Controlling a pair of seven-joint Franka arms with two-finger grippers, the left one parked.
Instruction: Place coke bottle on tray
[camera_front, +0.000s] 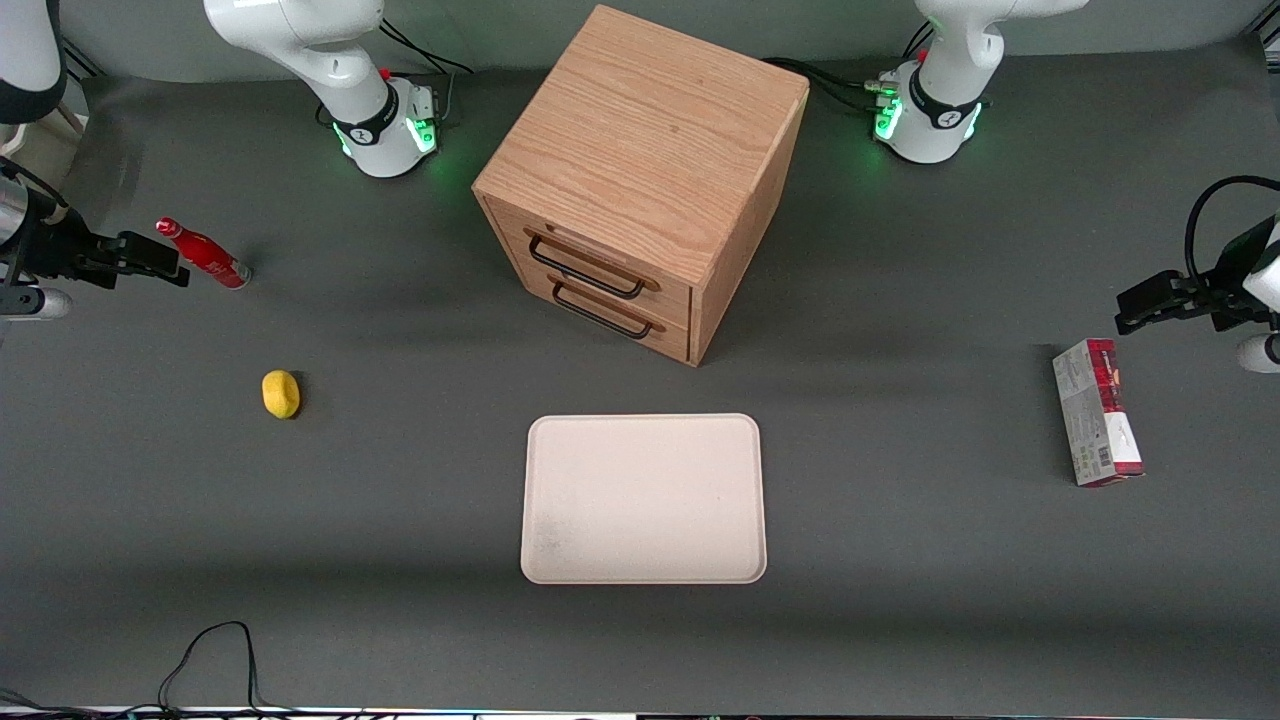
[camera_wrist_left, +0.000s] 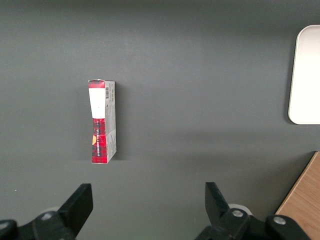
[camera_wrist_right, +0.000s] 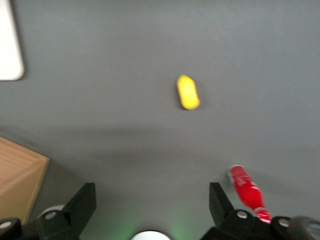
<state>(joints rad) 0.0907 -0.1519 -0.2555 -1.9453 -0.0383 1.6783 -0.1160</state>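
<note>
From the front, the gripper (camera_front: 165, 262) hangs at the working arm's end of the table, just beside the bottle (camera_front: 205, 254) lying at the tray's (camera_front: 643, 430) ten o'clock, lining up to grab. The wrist camera shows fingers spread, empty, bottle (camera_wrist_right: 246, 187) by one finger (camera_wrist_right: 220, 202), lemon (camera_wrist_right: 188, 92) near.

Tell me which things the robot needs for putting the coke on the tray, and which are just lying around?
Needed: coke bottle, lying on the table; tray; gripper, open, beside the bottle's cap.
Lying about: lemon; carton; drawer cabinet.
</note>
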